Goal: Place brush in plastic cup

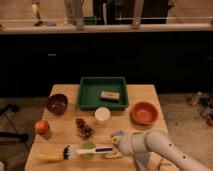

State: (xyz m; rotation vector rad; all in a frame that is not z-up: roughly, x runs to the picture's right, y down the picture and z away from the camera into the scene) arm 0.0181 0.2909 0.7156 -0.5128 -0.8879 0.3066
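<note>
The brush (85, 150) lies level across the front of the wooden table (135, 97). Its bristle tuft points left and its pale and blue handle runs right. My gripper (115, 145) is at the handle's right end, on the pale arm (155, 147) that comes in from the lower right. A white plastic cup (102, 114) stands upright at the table's middle, behind the brush. A small greenish object (88, 146) sits right at the middle of the handle.
A green tray (86, 95) with a tan block (109, 95) sits at the back. A dark brown bowl (57, 103) is at the left and an orange bowl (145, 112) at the right. An apple (42, 127), a dark cluster (83, 127) and a yellow banana (50, 158) lie near the front left.
</note>
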